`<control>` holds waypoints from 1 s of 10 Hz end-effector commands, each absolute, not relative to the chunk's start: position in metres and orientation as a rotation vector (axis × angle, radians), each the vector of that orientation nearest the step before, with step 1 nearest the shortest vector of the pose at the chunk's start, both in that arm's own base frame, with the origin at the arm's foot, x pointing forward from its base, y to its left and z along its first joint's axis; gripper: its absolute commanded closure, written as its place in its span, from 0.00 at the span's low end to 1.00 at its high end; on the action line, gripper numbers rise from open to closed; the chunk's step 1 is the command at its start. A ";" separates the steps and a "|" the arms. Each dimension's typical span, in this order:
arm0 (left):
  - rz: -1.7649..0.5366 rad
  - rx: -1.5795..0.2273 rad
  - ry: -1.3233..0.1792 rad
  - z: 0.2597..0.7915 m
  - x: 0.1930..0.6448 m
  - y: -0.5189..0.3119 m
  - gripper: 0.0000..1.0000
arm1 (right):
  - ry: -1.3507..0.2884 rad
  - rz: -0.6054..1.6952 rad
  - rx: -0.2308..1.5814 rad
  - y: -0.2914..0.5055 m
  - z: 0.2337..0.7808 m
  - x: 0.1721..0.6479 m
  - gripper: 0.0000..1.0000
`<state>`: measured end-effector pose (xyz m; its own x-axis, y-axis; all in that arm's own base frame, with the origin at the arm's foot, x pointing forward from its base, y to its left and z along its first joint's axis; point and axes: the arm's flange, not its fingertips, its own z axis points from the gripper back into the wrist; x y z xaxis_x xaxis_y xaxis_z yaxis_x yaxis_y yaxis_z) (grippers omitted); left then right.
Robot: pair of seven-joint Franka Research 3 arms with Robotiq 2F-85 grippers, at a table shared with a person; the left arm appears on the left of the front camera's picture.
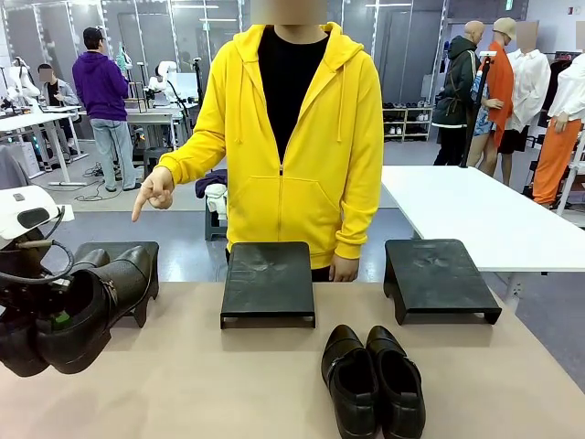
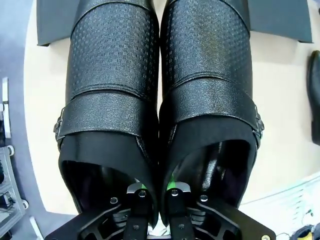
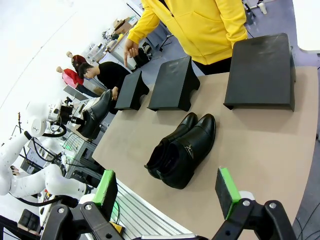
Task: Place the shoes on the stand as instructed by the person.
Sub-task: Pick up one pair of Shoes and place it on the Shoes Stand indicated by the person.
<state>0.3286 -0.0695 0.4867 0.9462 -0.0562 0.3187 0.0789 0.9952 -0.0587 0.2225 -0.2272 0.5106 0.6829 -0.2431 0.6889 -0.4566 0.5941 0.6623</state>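
My left gripper [image 1: 57, 320] [image 2: 157, 192] is shut on the strapped blackish-brown shoes [image 1: 87, 306] [image 2: 160, 100], pinching the two touching inner walls and holding the pair off the table at the left. Just beyond the toes stands the left stand [image 1: 123, 251] [image 2: 55, 25]. The person [image 1: 292, 137] in the yellow hoodie points a hand [image 1: 151, 194] down toward that stand. On the table near the front right lies the glossy black pair [image 1: 373, 380] [image 3: 180, 150]. My right gripper [image 3: 167, 192] hangs open above the table's near edge, short of this pair.
Three low black stands line the far edge of the tan table [image 1: 183, 384]: left, middle [image 1: 268, 279] [image 3: 172, 82] and right [image 1: 441, 274] [image 3: 260, 70]. The person's other hand [image 1: 345, 268] rests by the middle stand. A white table [image 1: 475, 210] stands behind at right.
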 end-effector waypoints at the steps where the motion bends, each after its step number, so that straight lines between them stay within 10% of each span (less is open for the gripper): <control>1: -0.062 -0.031 -0.413 0.496 0.341 -0.057 0.92 | -0.861 0.158 0.956 -0.228 0.511 0.223 0.00; 10: -0.059 0.049 -0.593 0.477 0.483 0.004 0.92 | -0.861 0.158 0.956 -0.228 0.511 0.223 0.00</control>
